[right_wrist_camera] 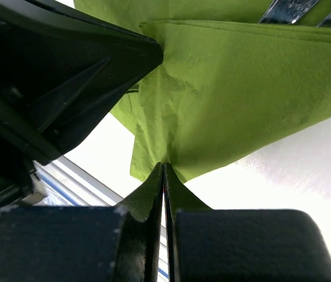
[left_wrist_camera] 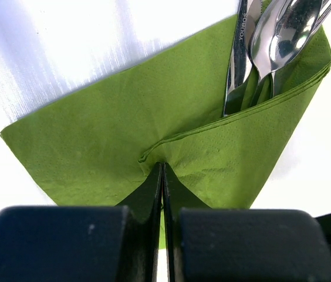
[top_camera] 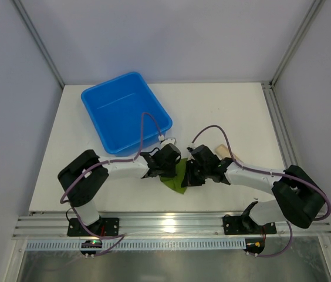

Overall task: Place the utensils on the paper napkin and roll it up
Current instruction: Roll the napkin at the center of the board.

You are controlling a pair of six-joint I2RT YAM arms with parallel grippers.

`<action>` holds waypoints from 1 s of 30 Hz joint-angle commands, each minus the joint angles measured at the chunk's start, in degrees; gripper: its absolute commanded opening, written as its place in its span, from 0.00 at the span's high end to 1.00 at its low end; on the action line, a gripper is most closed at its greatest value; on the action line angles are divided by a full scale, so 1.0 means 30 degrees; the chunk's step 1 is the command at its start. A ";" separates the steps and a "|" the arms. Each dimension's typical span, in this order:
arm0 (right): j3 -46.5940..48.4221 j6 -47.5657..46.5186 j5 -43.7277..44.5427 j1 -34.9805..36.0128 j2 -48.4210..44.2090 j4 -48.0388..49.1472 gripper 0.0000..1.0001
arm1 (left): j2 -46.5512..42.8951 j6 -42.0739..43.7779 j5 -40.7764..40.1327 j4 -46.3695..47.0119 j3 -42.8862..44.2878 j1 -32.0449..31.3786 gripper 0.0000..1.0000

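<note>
Materials: green, matte, soft-creased paper napkin (left_wrist_camera: 95, 135) on white counter (left_wrist_camera: 66, 35), one flap folded over slim, shiny steel utensils (left_wrist_camera: 277, 41) at upper right of the left wrist view. Left hand (left_wrist_camera: 162, 176) fully closed, pinching the fold. Right hand (right_wrist_camera: 163, 173) fully closed, pinching a lower edge of the same sheet.

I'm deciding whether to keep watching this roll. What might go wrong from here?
1. The left gripper and right gripper both pinch the thin napkin; pulling apart may tear it.
2. The utensils stick out of the fold's open end and might slide out during rolling.
3. The grippers work close together and might collide.
</note>
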 commanded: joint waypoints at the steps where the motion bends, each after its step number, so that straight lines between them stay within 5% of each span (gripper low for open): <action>1: -0.0104 -0.0321 -0.0418 0.0131 0.0642 0.1453 0.96 | -0.0341 -0.0198 0.0018 0.0067 -0.0443 0.0082 1.00; 13: 0.0510 0.0265 -0.0624 0.0981 0.2872 0.3009 0.96 | -0.0605 -0.0316 -0.0041 0.0272 -0.0941 0.0082 1.00; 30: 0.1242 0.0149 0.2629 0.0543 0.0117 0.0753 0.96 | -0.0868 -0.0549 0.0193 0.0506 -0.1644 0.0082 1.00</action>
